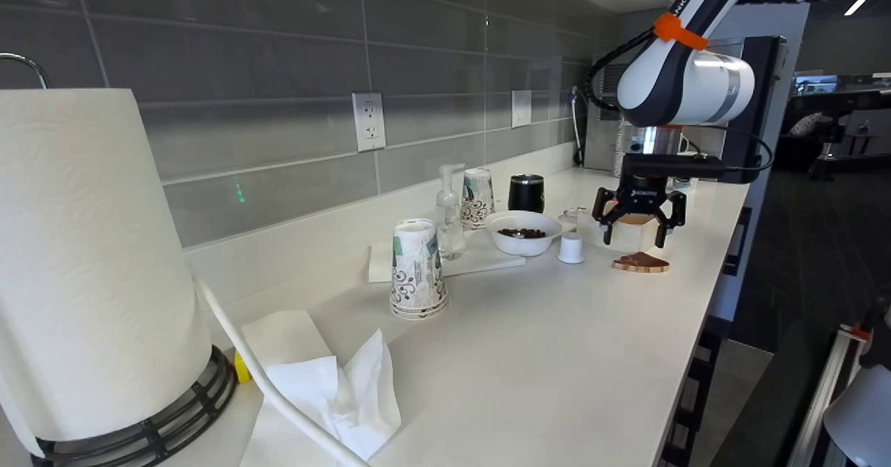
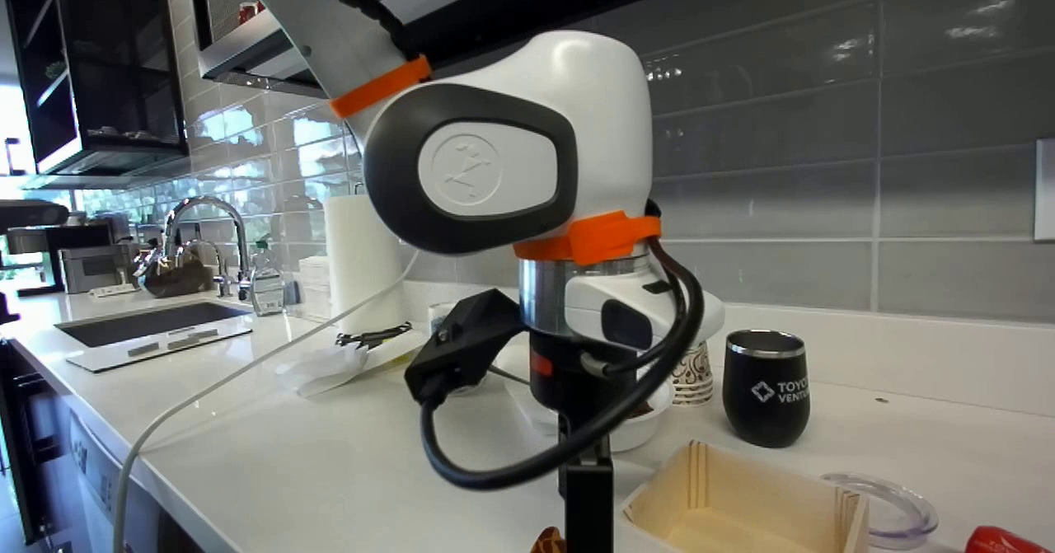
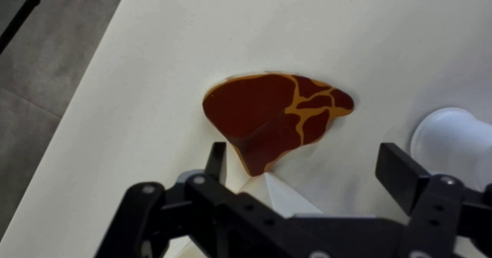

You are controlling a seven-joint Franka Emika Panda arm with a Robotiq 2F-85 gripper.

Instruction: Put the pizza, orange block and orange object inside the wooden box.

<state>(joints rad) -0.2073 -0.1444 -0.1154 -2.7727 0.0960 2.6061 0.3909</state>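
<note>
The pizza, a thin flat toy piece with a dark red top, orange veins and tan edge, lies on the white counter in an exterior view (image 1: pixel 640 263) and in the wrist view (image 3: pixel 265 112). My gripper (image 3: pixel 301 150) hangs above the counter, its fingers wide apart and nothing between them; the pizza is just ahead of the fingertips. The wooden box (image 2: pixel 766 495), pale and low-walled, stands beside the pizza; one box corner (image 3: pixel 288 200) shows beneath my gripper. Its visible inside is bare, but part is cut off. The orange block and orange object are out of view.
A small white cup (image 1: pixel 571 249) and a white bowl (image 1: pixel 522 246) with dark contents stand near the box. Behind are a black tumbler (image 2: pixel 766 396), a clear lid (image 2: pixel 894 508) and paper cups (image 1: pixel 418 275). A red thing (image 2: pixel 1001 541) is partly visible. The counter's edge runs near the pizza.
</note>
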